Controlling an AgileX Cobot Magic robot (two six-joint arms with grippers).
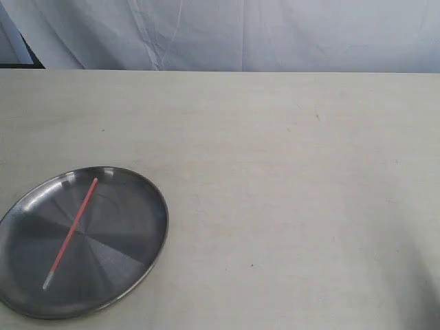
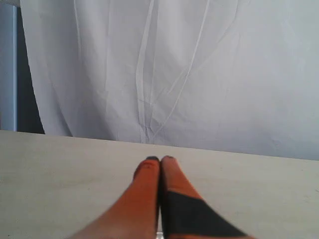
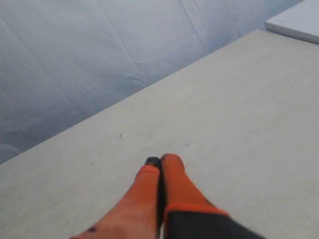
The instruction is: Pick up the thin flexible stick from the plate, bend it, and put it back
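On plate (image 1: 132, 223), exterior only: straightish stick (image 1: 71, 232)

A pale cream table (image 1: 289, 172) filled most of the frame; a creased white cloth (image 1: 240, 34) hung across the top, softly lit.

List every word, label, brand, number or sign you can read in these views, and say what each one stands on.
There is no readable text in any view.
The plate, the thin flexible stick, the table and the white cloth behind it carry no markings.
The left hand and right hand show only orange and black surfaces, with no lettering.
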